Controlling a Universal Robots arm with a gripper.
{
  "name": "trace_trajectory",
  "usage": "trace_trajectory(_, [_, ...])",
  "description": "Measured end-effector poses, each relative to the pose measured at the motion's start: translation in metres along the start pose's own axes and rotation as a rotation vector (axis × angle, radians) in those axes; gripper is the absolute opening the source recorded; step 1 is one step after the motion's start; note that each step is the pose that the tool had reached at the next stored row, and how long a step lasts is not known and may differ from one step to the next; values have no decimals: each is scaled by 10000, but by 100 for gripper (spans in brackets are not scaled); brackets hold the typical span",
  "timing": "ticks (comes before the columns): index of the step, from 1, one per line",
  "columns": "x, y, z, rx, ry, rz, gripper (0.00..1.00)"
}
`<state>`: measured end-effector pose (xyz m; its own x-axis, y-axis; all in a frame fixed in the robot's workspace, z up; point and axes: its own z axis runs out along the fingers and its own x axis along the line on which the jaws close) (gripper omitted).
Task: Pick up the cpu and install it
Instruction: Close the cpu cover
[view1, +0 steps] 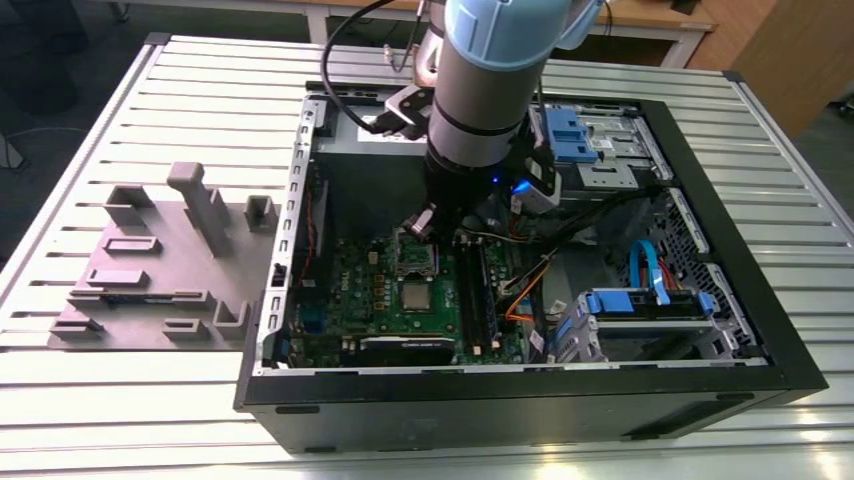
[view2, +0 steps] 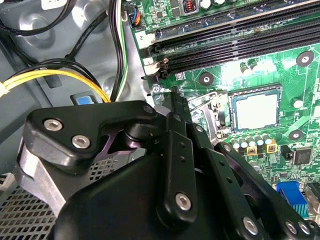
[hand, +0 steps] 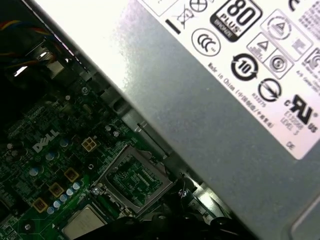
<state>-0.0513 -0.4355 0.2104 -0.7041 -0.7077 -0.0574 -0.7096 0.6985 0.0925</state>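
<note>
A small flat square cpu (view2: 255, 111), silvery-grey with a thin pale border, lies flat in its seat on the green board (view2: 280, 70). The board sits inside an open computer case (view1: 534, 405), beside a grey power box (hand: 200, 115). The gripper (view2: 175, 97) is closed and holds nothing, a short way from the cpu. In the first wrist view, part of the cpu is cut off.
</note>
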Motion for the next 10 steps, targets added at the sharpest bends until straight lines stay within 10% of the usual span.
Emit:
trace_trajectory(8, [-20, -21, -1, -273, 304, 217, 10])
trace_trajectory(10, [-60, -71, -1, -466, 469, 611, 10])
